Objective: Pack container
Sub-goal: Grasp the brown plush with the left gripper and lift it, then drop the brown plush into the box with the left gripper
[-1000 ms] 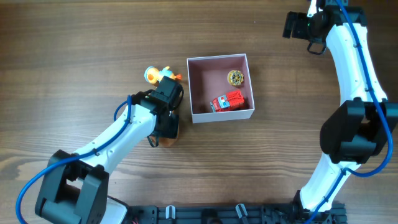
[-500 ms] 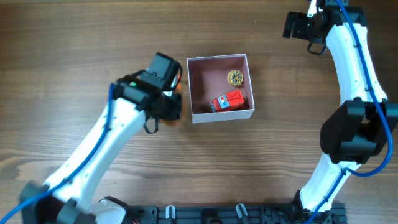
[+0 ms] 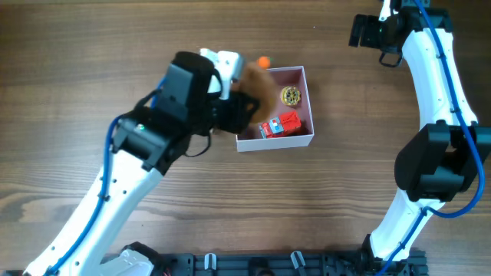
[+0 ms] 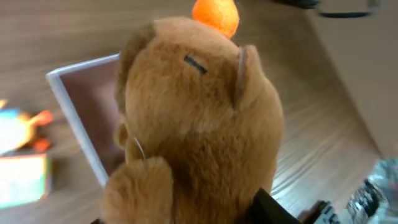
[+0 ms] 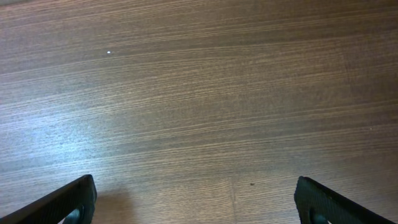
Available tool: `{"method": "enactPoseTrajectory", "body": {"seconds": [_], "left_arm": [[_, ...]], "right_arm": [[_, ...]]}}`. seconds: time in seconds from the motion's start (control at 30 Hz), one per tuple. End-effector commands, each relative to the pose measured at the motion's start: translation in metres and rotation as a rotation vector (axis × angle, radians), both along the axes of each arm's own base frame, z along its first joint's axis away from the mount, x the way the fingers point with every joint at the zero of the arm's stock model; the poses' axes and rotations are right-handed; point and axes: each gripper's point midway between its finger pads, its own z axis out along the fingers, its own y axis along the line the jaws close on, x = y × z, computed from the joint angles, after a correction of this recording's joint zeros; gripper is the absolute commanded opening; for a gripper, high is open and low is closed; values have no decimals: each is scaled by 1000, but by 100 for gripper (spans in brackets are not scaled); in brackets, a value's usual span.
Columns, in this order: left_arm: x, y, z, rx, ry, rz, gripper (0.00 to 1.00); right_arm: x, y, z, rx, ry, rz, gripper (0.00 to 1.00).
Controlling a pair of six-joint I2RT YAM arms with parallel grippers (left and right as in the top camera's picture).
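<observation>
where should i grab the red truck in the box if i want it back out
Come straight down from above, since the container's walls block any side approach. Close across the red truck's short width at mid-body, with the jaws turned to match its slight tilt. It lies lengthwise close to the front wall, so the finger on that side probably has little room.

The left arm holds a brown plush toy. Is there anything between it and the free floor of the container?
Nothing visible. The brown plush toy hangs over the left part of the container; the red truck and the small round piece lie on the right side. The floor right under the plush is hidden.
</observation>
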Motion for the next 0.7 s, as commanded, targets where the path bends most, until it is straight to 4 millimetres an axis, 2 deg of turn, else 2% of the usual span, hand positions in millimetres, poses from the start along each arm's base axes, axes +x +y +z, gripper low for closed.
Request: {"method": "enactPoseTrajectory", "body": {"seconds": [0.0, 0.1, 0.13, 0.2, 0.27, 0.3, 0.43, 0.53, 0.63, 0.67], "left_arm": [[2, -36, 3, -47, -29, -89, 43], [14, -56, -10, -51, -37, -111, 47], [18, -60, -17, -48, -31, -113, 53], [28, -67, -33, -37, -13, -111, 70], [36, -68, -42, -34, -9, -105, 71], [39, -69, -43, -36, -12, -101, 84], [51, -62, -39, -50, -35, -75, 96], [54, -56, -35, -56, -40, -61, 98], [47, -46, -11, -96, -66, -67, 99], [43, -35, 4, -106, -87, -51, 98]], "right_arm": [[-1, -1, 10, 3, -22, 5, 100], [-1, -1, 10, 4, -22, 5, 100], [-1, -1, 10, 3, -22, 5, 100], [-1, -1, 10, 3, -22, 5, 100], [-1, -1, 10, 3, -22, 5, 100], [-1, -1, 10, 3, -22, 5, 100], [-1, -1, 10, 3, -22, 5, 100], [-1, -1, 10, 4, -22, 5, 100], [-1, -1, 10, 3, -22, 5, 100], [-1, -1, 10, 4, -22, 5, 100]]}}
